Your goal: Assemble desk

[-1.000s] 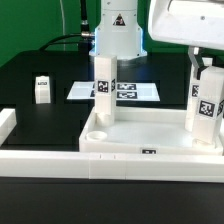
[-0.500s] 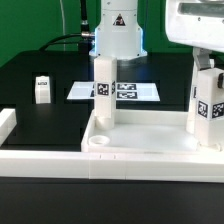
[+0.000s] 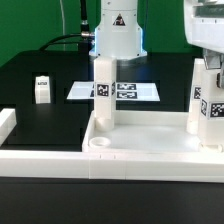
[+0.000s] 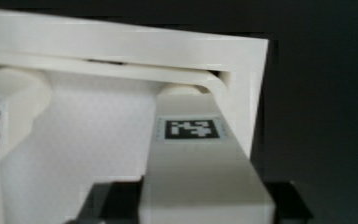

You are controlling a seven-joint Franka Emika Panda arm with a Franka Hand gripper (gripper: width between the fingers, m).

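**A:** What is the claw doing?

**B:** The claw (image 4: pixel 194 207) is clamped on a leg (image 4: pixel 194 140). In the wrist view its dark fingers (image 4: pixel 119 205) sit on two opposite flat sides of the post, close under the printed tag. In the exterior view it comes down from above on the exterior view's right and holds that leg upright by its upper part.

**A:** And the leg's lower end?

**B:** It is down at a near corner of the tabletop (image 3: pixel 145 130). I cannot tell whether it is seated there or only touching.

**A:** Where is the rest of the desk?

**B:** The tabletop lies rim-up at the front of the table (image 3: pixel 50 115), close behind the long rail (image 3: pixel 40 158). A second leg (image 3: pixel 103 95) stands upright in a far corner. A spare leg (image 3: pixel 42 90) lies apart on the exterior view's left. The marker board (image 3: pixel 138 90) lies behind the tabletop.

**A:** How will the leg handle?

**B:** I judge it light and stiff, being hard white plastic, so a firm squeeze should not hurt it. The smooth sides may let it slide or twist under a sideways push. The flat faces are the right place to grip. Holding it high leaves the foot free to go into the corner.

**A:** And the tabletop?

**B:** It looks rigid but too wide for the claw, so it could only be taken by the rim. It is probably light enough to shift when pressed, and the rail should help brace it.
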